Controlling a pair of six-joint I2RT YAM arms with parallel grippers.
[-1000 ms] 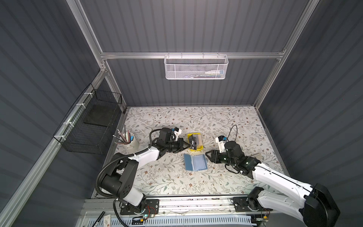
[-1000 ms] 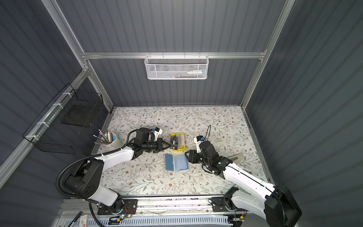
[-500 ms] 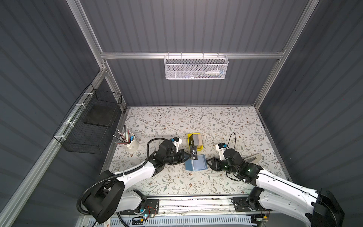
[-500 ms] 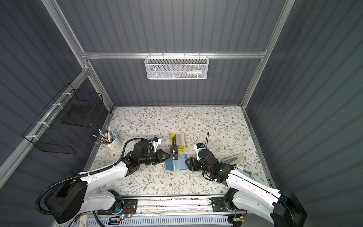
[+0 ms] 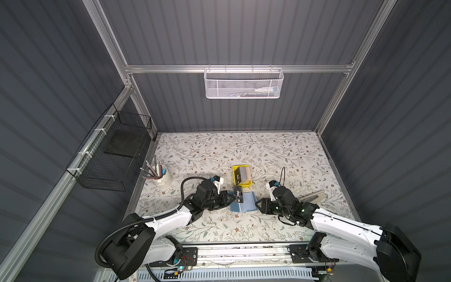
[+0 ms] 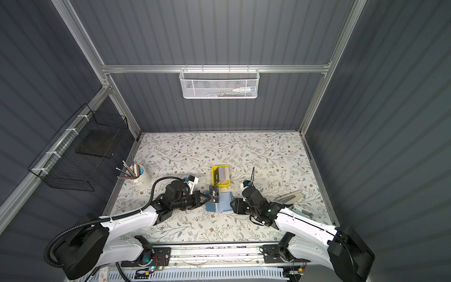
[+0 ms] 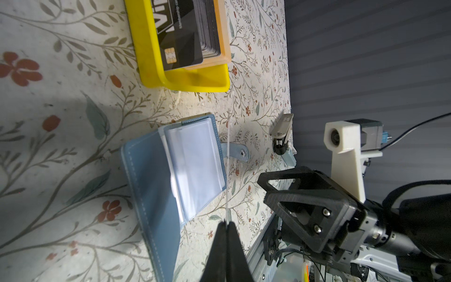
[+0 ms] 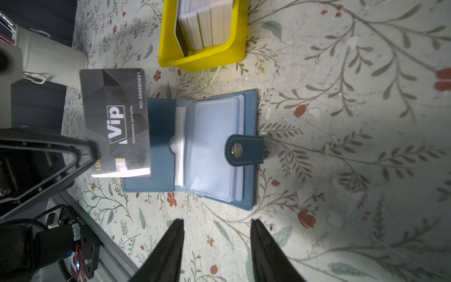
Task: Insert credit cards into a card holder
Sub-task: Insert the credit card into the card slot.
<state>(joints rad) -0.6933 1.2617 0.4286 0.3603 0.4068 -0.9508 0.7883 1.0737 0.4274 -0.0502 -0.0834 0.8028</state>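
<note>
The left gripper is clenched on 1 thin black plastic "VIP" card, pinching it by a long edge, so the card hangs just above the left cover of the open blue leather-like card holder. The holder lies flat on the floral-patterned table, just in front of the yellow plastic tray where the remaining stack of cards stands on edge. The right gripper is released, its 2 jaws spread and empty, low over the table beside the holder and not touching it. Nothing pins the holder, so pushing the card against the limp clear plastic sleeves would likely slide the whole booklet or buckle a sleeve. With so small a pinch, the card could also pivot and miss the sleeve mouth. The snap tab strap, sticking up at the holder's edge, may get in the way.
</note>
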